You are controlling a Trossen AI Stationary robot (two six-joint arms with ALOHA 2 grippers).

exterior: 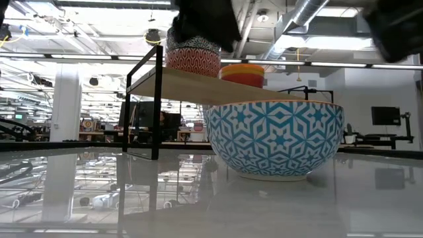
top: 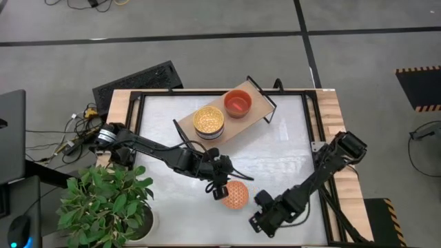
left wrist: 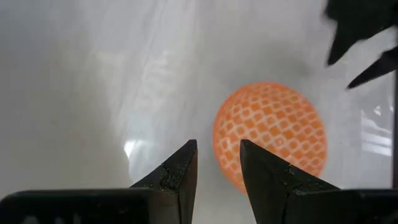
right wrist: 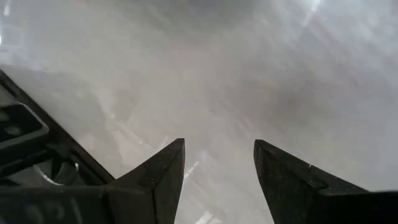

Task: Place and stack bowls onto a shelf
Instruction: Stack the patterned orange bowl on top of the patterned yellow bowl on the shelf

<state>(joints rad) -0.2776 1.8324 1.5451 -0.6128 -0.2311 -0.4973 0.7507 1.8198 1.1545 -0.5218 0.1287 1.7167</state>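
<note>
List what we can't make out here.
- Bowls under the yellow bowl: high view looks straight down; in low view a dark arm covers the stack top.
- Height of left gripper over orange bowl: high view flattens it, low view crops it.
- Right end of shelf: in low view the blue-white bowl blocks it.

A glossy white surface (top: 275, 158) mirrors the room's lights and the things standing on it. The shelf (top: 220, 110) is a pale, matt wood board in a slim black metal frame. The bowls look glazed and smooth: the blue-white one (exterior: 274, 139) shines at its curve, its orange latticed inside (left wrist: 270, 134) gleams softly, and the yellow one (top: 209, 120) and red-orange one (top: 238, 103) carry a similar sheen. The left pincer (left wrist: 217, 165) has dark, matt fingers with a grainy, rough face.
</note>
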